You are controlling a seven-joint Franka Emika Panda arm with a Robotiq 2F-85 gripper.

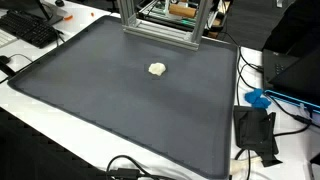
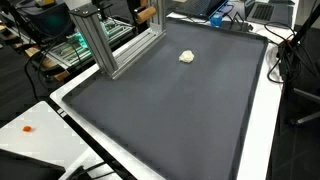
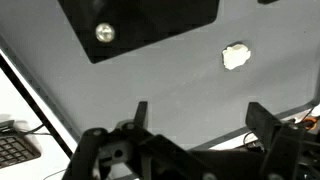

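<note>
A small crumpled cream-white lump (image 1: 157, 69) lies on the dark grey mat (image 1: 120, 110) toward its far side; it also shows in the other exterior view (image 2: 187, 57) and in the wrist view (image 3: 235, 56). My gripper (image 3: 198, 112) shows only in the wrist view, high above the mat, with its two dark fingers spread wide and nothing between them. The lump lies well away from the fingers, toward the top right of the wrist view. The arm itself is out of both exterior views.
An aluminium frame post (image 1: 160, 18) stands at the mat's far edge, also in the other exterior view (image 2: 100, 40). A keyboard (image 1: 28, 30) lies at the far left. Cables, a blue object (image 1: 258, 98) and a black box (image 1: 255, 130) lie beside the mat.
</note>
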